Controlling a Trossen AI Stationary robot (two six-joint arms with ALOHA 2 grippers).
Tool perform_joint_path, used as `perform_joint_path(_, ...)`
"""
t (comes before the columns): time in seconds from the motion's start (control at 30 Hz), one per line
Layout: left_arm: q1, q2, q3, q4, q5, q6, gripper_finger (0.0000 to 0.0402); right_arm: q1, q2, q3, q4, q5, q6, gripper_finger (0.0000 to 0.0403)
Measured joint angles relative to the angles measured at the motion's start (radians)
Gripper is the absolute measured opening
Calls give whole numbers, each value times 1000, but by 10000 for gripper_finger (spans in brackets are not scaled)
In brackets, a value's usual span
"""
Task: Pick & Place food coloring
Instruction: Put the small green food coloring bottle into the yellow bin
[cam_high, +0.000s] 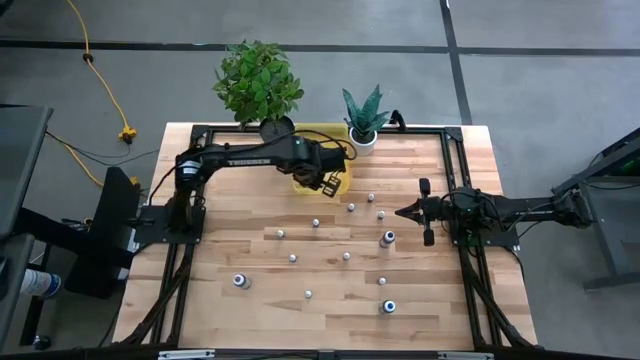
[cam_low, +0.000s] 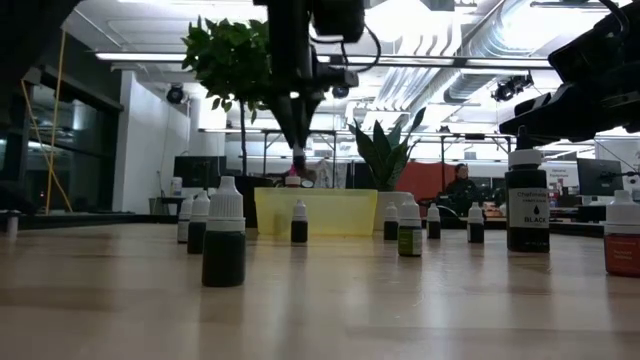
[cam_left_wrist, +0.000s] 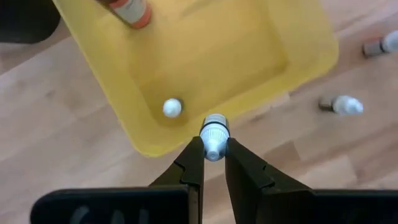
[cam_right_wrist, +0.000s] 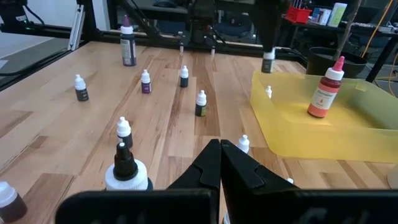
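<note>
The left gripper (cam_left_wrist: 212, 157) is hanging over the near rim of the yellow tray (cam_left_wrist: 249, 56), its fingers pinching a small white-capped bottle (cam_left_wrist: 214, 134) by the cap. The right gripper (cam_right_wrist: 219, 163) is waiting at the table's right side with its fingers pressed together on nothing. Two bottles are sitting in the tray: a red one (cam_right_wrist: 324, 91) with a pointed tip and a small white-capped one (cam_left_wrist: 172, 107). About a dozen more are standing scattered across the wooden table (cam_high: 250, 250), among them a larger dark bottle (cam_low: 527, 198) near the right arm. The bottle in the grip is apparently hovering right at the tray's edge rather than well inside, though the wrist view makes this hard to judge. The release is likely to go best if the arm is carrying it further over the tray floor, clear of the white-capped one already there, and lowering before the fingers part, so it does not clip the rim and tumble out
</note>
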Motion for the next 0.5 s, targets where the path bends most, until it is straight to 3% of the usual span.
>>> perform_joint_path(0.5, 46, 105, 1, 35, -8, -28, 37, 0, 0, 0, 0, 0, 0, 0)
